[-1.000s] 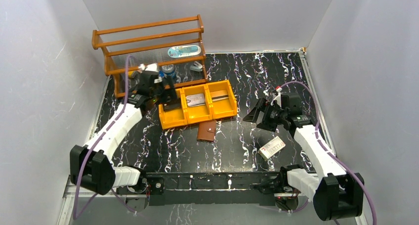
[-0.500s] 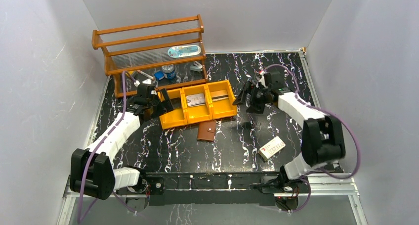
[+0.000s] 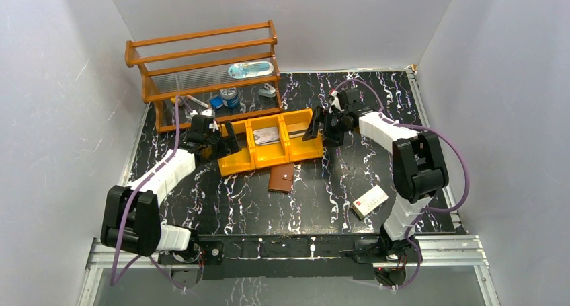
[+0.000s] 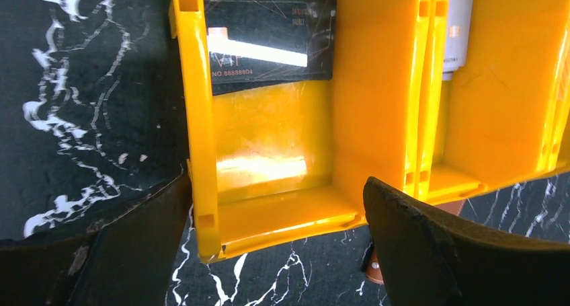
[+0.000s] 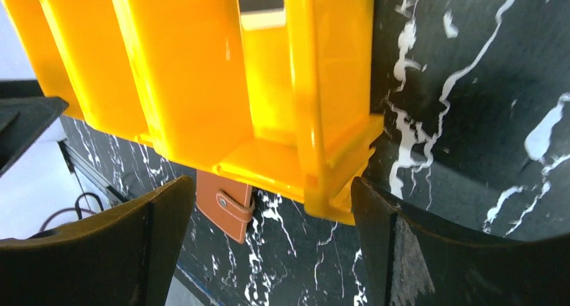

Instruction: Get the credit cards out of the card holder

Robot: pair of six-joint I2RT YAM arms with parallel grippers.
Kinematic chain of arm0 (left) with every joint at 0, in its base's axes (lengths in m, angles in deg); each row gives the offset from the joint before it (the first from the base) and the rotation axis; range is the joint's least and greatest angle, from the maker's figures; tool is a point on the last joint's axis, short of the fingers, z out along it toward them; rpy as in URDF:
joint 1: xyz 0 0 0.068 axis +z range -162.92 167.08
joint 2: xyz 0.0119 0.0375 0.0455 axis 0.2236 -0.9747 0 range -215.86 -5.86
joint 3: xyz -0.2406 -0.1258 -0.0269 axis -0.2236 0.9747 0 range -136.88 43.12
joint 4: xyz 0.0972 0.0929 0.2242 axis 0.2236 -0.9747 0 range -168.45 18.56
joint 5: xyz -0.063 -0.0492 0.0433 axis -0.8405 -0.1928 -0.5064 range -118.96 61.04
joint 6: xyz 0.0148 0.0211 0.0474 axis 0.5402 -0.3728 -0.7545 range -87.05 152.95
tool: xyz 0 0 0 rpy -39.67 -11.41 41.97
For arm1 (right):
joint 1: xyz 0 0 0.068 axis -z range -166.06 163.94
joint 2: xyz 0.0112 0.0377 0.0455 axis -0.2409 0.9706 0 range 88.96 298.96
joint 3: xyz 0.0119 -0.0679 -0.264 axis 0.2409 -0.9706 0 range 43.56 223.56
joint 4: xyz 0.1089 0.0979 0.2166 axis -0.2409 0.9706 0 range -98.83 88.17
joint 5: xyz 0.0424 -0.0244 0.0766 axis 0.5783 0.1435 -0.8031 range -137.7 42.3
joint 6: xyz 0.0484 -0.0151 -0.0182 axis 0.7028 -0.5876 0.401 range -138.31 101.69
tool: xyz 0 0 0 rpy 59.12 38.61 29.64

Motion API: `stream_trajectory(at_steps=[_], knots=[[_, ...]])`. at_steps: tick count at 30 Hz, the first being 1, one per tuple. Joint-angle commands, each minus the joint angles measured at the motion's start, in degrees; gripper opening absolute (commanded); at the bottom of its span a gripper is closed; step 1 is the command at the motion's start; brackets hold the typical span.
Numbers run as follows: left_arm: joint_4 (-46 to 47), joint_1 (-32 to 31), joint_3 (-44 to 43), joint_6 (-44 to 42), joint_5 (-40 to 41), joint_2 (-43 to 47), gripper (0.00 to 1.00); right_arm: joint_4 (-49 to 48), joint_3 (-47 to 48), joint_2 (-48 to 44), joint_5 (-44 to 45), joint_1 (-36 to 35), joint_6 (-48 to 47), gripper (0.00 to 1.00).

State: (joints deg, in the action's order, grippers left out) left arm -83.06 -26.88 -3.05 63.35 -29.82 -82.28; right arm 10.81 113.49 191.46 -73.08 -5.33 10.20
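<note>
Mid-bench, on the black white-veined bench point(image 3: 322, 198): the orange three-compartment tray point(image 3: 269, 162), long side facing the arms.

Card holder point(image 3: 281, 178): brown leather, folded shut, snap tab across its face. It lies flat on the bench just in front of the tray's middle compartment. No pincer touches it. The right wrist view shows it past the tray's near wall.

Credit cards, all in the tray:
- black VIP card point(image 4: 269, 40), flat at the far end of the left compartment, number printed in pale figures
- pale card point(image 3: 267, 136), in the middle compartment
- striped card point(image 5: 259, 3), in the right compartment, mostly cut off by the frame edge

Left pincer point(image 4: 275, 185): released, jaws spread wide. Its fingers point(image 4: 430, 252) stand on either side of the left compartment's near end. Contact with the tray cannot be told. Nothing is held.

Right pincer point(image 5: 272, 185): released, jaws spread. It sits at the tray's right end, with the near right corner between its fingers point(image 5: 417, 252). Nothing is held.

Elsewhere: a wooden rack point(image 3: 201, 35) against the back wall behind the tray, with small items on its lower shelf, too small to name. A small white-and-red box point(image 3: 370, 200) lies on the bench near the right arm's base, well apart from the tray.
</note>
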Motion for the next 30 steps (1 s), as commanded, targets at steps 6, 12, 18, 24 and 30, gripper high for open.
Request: stream_trajectory(at_steps=[6, 12, 18, 24, 30], knots=[[10.52, 0.32, 0.87, -4.75, -15.94, -1.02, 0.96, -1.05, -7.33, -10.22, 1.03, -0.57, -1.57, 0.94], [10.59, 0.28, -0.39, -5.34, -17.6, -1.71, 0.96, -0.63, -11.05, -13.0, 6.74, -0.54, -1.0, 0.94], [7.58, 0.25, -0.06, -4.52, -14.34, -1.46, 0.98, 5.62, -8.46, -12.09, 16.29, -0.55, -2.13, 0.98], [1.01, 0.33, -0.78, -2.3, -4.09, 6.64, 0.98, 10.34, -7.14, -18.15, 26.91, -0.59, 0.58, 0.98], [-7.84, 0.31, -1.25, 1.73, 5.41, 16.74, 0.98, 5.67, -13.75, -30.01, 23.25, -2.17, 5.45, 0.98]])
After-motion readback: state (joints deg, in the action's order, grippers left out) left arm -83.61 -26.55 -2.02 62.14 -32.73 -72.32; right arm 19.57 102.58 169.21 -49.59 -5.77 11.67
